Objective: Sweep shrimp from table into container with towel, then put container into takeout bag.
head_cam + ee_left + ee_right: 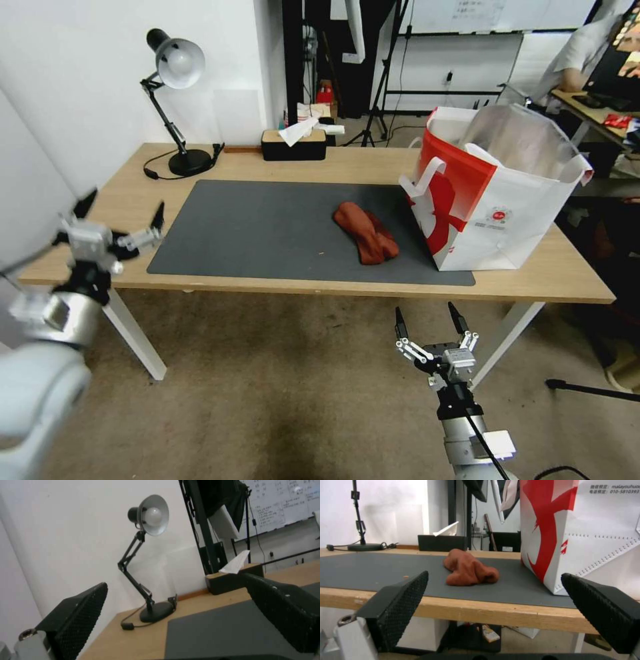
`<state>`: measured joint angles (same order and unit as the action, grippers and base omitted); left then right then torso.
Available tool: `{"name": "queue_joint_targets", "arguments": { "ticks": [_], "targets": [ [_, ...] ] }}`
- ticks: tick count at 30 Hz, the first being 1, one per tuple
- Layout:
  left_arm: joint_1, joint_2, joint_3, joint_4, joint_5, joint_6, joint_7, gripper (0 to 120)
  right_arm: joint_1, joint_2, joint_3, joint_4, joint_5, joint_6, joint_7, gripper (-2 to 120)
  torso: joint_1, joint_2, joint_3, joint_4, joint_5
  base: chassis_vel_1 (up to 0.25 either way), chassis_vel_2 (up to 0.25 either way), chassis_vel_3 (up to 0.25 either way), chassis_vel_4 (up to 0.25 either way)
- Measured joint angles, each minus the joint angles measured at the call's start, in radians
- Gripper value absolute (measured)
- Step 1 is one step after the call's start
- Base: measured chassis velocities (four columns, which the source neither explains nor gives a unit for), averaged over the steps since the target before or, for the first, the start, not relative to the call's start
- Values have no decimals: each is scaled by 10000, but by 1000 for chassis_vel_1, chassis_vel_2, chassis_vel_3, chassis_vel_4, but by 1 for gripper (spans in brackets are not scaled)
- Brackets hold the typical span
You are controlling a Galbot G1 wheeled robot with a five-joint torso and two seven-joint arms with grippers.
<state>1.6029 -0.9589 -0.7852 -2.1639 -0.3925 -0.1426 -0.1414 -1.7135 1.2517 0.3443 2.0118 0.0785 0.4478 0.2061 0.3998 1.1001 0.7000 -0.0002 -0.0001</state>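
Observation:
The dark red towel (365, 232) lies crumpled on the grey mat (253, 230) of the table (373, 163), just left of the red and white takeout bag (493, 193), which stands open at the table's right end. No shrimp or container is in view. My right gripper (427, 312) hangs open just above and in front of the table's front edge, facing the towel (468, 568) and the bag (586, 535). My left gripper (125, 207) is open at the table's left end, above the edge. Both grippers hold nothing.
A black desk lamp (175, 100) stands at the back left with its cord on the wood. A black tissue box (293, 143) sits at the back middle. A tiny orange crumb (406, 576) lies on the mat. Tripods and a desk stand behind the table.

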Motion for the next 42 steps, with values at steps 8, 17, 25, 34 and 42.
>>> {"name": "queue_joint_targets", "arguments": {
  "ticks": [8,17,25,34,42],
  "targets": [
    [719,-758,976,828,320,-2312,-82,100,-39,12,-23,-9,-59,-15,20,100,0,-2,0,1,2,0,0,0,0],
    [1058,-1234,1625,1415,919,-3039,238,100,-72,69,-41,-138,-186,-97,99,100,1,-1,0,1,2,0,0,0,0],
    [1064,-1312,2030,2170,1021,-3569,648,100,-86,132,-49,-215,-272,-98,226,100,1,-1,0,1,0,0,0,0,0],
    [1074,-1335,2066,2329,1031,-3721,756,100,-97,162,-76,-200,-294,-199,239,100,2,-2,0,1,1,0,0,0,0],
    [1193,-1353,2073,2364,1027,-3744,913,100,-101,225,-141,-198,-346,-297,240,100,1,-1,0,2,1,0,0,0,0]
  ]
}}
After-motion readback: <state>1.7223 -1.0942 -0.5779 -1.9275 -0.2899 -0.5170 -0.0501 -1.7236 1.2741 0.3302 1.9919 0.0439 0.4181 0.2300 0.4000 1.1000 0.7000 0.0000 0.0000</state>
